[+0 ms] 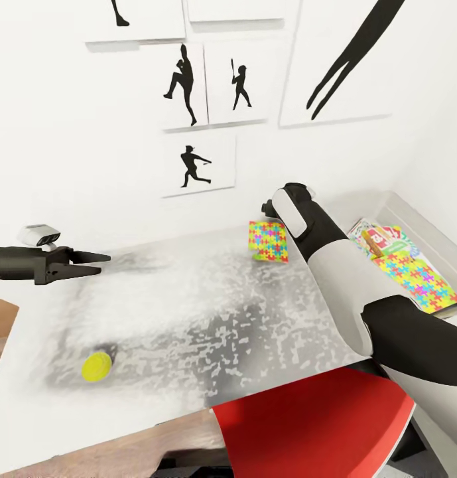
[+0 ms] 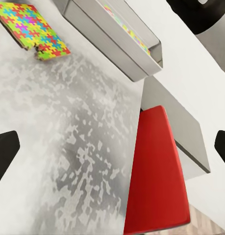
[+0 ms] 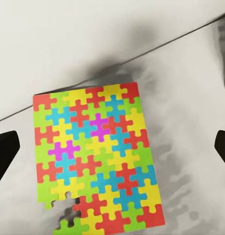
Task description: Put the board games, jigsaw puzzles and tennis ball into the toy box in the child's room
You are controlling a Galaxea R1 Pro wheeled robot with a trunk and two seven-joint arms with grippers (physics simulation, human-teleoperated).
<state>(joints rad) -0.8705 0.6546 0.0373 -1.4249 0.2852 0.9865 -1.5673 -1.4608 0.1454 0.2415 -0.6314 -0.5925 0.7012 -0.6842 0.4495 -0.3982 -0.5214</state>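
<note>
One jigsaw puzzle [image 1: 268,241] lies flat on the table [image 1: 188,312] near the wall. My right arm's wrist [image 1: 291,211] is stretched over it and hides its gripper in the head view. In the right wrist view the right gripper [image 3: 112,152] hangs open above that puzzle [image 3: 97,156], with nothing between its fingers. The tennis ball [image 1: 97,366] rests near the table's front left. My left gripper [image 1: 102,263] hovers open and empty above the table's left side. The toy box [image 1: 424,222] at the right holds another puzzle [image 1: 417,282] and a board game [image 1: 381,240]. The bed is out of view.
A red chair [image 1: 314,425] is pushed in at the table's front edge, under my right arm. Baseball silhouette pictures [image 1: 188,83] hang on the white wall behind the table. The left wrist view takes in the puzzle [image 2: 31,27], the toy box [image 2: 117,39] and the chair [image 2: 156,176].
</note>
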